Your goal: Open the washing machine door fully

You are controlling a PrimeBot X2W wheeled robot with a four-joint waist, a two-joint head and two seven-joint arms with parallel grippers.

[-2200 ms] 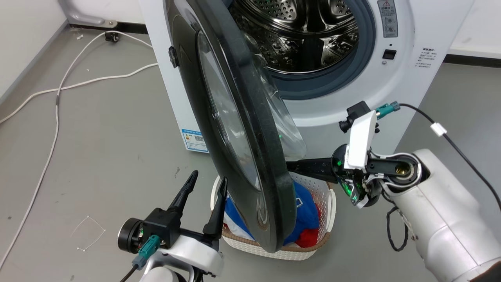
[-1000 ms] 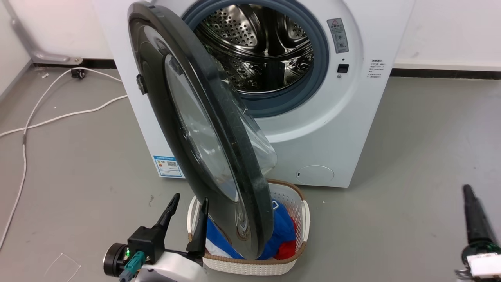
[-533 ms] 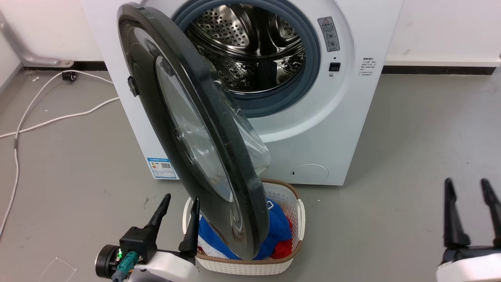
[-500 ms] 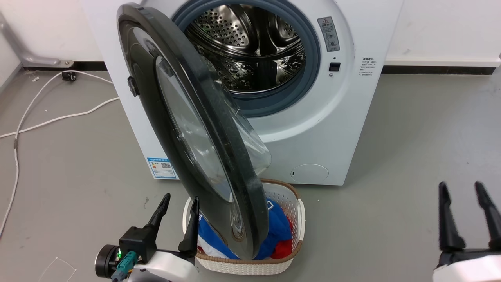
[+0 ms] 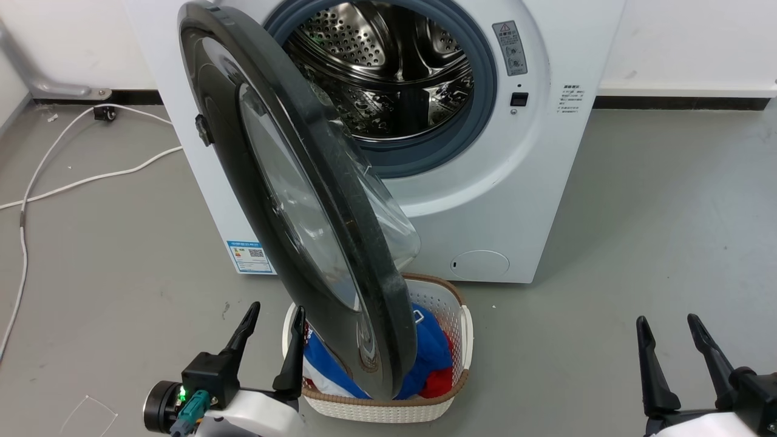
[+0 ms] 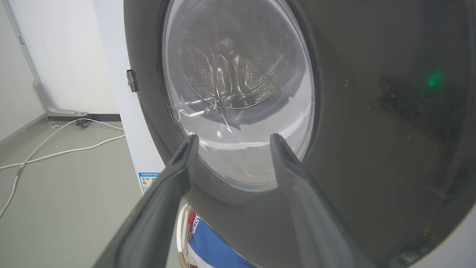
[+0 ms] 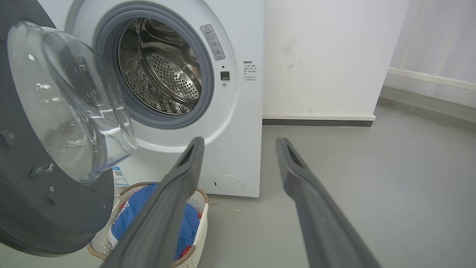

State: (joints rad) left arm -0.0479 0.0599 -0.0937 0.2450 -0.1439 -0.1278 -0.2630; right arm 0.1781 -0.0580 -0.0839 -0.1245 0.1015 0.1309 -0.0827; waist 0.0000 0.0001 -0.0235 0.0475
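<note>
The washing machine door, a glossy black disc with a bulging clear glass bowl, stands swung out about halfway from the white machine. The steel drum is exposed behind it. My left gripper is open at the lower left, just in front of the door's outer face and apart from it. In the left wrist view the door looms close beyond my left gripper. My right gripper is open and empty at the lower right, well away from the door, above bare floor.
A white laundry basket with blue and red clothes sits on the floor under the door's lower edge. White cables trail across the floor at the left. A small round white flap is low on the machine's front. Grey floor spreads to the right.
My right gripper has come out from behind the door and now sits low at the right, open. The camera has turned right and a little up. The door's angle looks about the same.
</note>
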